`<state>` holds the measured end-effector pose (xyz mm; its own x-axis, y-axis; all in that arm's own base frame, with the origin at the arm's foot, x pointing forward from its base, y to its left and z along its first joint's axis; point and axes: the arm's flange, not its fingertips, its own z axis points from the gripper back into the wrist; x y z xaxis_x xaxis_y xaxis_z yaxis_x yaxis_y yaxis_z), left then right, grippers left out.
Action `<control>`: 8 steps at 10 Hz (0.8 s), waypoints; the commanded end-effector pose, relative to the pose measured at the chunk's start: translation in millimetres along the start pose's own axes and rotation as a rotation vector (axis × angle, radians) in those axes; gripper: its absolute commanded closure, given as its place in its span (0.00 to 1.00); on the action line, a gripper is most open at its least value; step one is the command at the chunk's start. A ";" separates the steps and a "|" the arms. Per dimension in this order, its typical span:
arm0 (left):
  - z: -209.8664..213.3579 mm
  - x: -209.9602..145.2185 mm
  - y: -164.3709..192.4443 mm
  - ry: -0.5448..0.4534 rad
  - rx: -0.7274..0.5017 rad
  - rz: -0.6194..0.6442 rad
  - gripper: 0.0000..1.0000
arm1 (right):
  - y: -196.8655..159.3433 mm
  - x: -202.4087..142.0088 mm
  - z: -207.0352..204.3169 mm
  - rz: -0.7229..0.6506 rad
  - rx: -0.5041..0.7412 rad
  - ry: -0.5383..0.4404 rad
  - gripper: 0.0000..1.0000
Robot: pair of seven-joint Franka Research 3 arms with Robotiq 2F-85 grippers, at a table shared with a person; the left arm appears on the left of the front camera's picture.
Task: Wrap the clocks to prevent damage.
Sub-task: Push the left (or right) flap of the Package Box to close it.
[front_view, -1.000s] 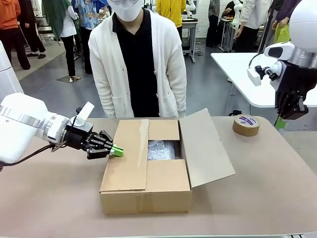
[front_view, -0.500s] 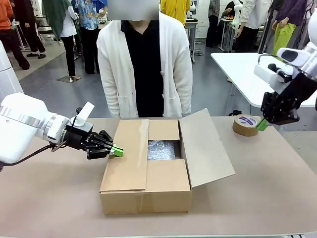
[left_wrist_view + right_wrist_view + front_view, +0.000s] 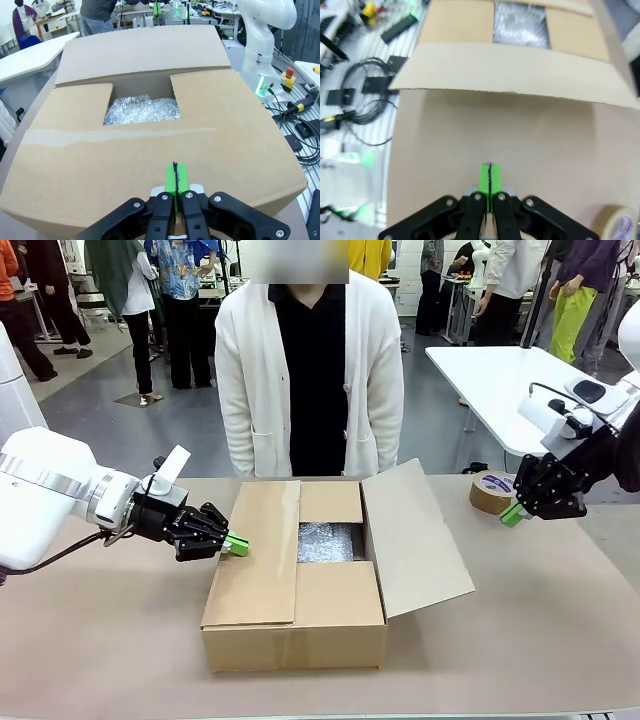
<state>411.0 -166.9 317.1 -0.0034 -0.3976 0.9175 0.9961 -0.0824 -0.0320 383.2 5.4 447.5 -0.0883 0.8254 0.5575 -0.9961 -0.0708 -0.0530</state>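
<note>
The box (image 3: 295,610) stands in the middle of the table (image 3: 520,640). Bubble wrap (image 3: 328,540) shows inside it; the clocks are probably under it, hidden. They are fragile. The wrap is soft and light, and the flaps are stiff, best pushed near the free edge. The left pincer (image 3: 237,546) is closed and empty, its tips at the left flap (image 3: 262,550). The right pincer (image 3: 512,514), closed and empty, hovers beside the tape (image 3: 490,492) near the far right corner.
</note>
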 end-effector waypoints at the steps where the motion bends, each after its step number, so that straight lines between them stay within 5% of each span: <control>1: -1.7 -4.5 0.6 0.007 0.006 -0.002 1.00 | 0.9 4.1 5.7 0.022 0.000 0.021 0.99; 3: -1.7 -4.5 0.6 0.007 0.006 -0.002 1.00 | -0.1 2.9 2.1 0.004 -0.003 0.012 0.99; 4: -1.7 -4.5 0.6 0.007 0.006 -0.002 1.00 | -7.2 -11.1 -20.1 -0.102 0.056 -0.177 0.99; 8: -1.7 -4.5 0.6 0.007 0.006 -0.002 1.00 | -2.1 -44.4 -70.6 -0.231 -0.013 -0.384 0.99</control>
<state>411.0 -166.9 317.0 -0.0033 -0.3975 0.9176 0.9961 -0.0824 -0.0322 391.6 7.1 374.8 0.1785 0.5942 0.7843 -0.9839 0.1030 0.1458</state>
